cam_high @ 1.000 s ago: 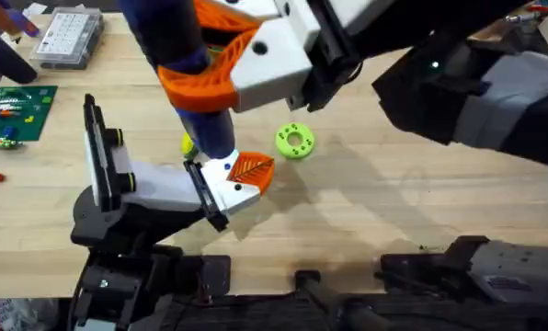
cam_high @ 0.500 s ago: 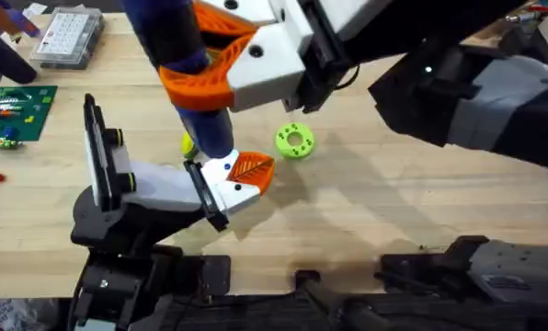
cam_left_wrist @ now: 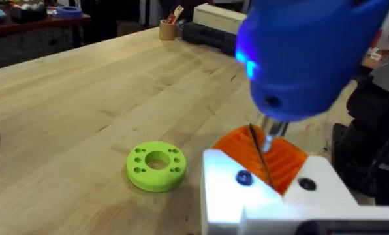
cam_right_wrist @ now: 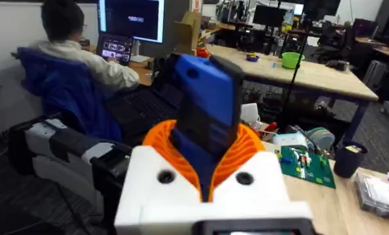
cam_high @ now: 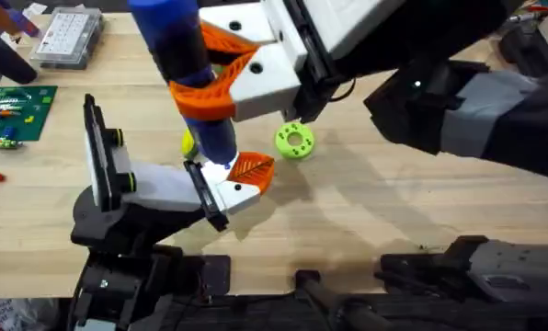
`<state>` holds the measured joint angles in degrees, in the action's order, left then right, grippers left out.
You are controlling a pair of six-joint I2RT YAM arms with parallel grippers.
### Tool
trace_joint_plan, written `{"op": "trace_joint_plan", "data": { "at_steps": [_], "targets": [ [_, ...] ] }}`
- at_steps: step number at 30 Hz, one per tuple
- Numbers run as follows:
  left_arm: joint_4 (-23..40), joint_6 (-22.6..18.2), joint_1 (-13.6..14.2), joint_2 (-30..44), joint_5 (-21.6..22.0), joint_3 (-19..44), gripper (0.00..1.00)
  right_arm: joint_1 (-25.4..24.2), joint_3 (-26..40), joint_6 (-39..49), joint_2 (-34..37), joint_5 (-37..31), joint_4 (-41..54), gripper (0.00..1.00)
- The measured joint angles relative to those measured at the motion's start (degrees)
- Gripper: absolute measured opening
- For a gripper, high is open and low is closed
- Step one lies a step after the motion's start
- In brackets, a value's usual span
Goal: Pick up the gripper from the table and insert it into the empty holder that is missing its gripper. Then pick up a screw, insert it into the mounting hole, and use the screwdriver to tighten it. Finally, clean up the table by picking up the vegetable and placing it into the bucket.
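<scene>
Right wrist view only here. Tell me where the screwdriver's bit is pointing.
Observer: In the left wrist view, the screwdriver points its bit down at the left hand, by its orange tip.
Operator: Report what lies near it.
Observer: Overhead, a green ring disc lies just beyond the left hand, apart from it.
Operator: Find the vegetable.
Observer: Overhead, the yellow vegetable peeks out beside the screwdriver's barrel.

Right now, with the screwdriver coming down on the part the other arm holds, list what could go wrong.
1. The screwdriver bit is thin and sits close to the orange pad; it may slip off and scrape it.
2. The right gripper holds the screwdriver near its middle, so it could tilt under pressure.
3. The green ring lies close by and might get knocked.
</scene>
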<state>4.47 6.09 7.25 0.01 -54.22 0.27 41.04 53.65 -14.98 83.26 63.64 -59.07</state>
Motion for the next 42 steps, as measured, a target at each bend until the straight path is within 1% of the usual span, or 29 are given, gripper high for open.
{"op": "trace_joint_plan", "data": {
  "at_steps": [11, 29, 42],
  "targets": [
    [0.0, 0.0, 0.0, 0.0, 0.0, 0.0, 0.012, 0.0, -2.54, 0.01, 0.0, -2.38, -0.1, 0.043],
    [0.0, 0.0, 0.0, 0.0, 0.0, 0.0, 0.012, 0.7, -2.6, 1.33, 0.02, -4.03, -0.1, 0.043],
    [0.0, 0.0, 0.0, 0.0, 0.0, 0.0, 0.012, 0.7, -2.6, 1.8, 0.01, -4.02, -0.06, 0.042]
  ]
}}
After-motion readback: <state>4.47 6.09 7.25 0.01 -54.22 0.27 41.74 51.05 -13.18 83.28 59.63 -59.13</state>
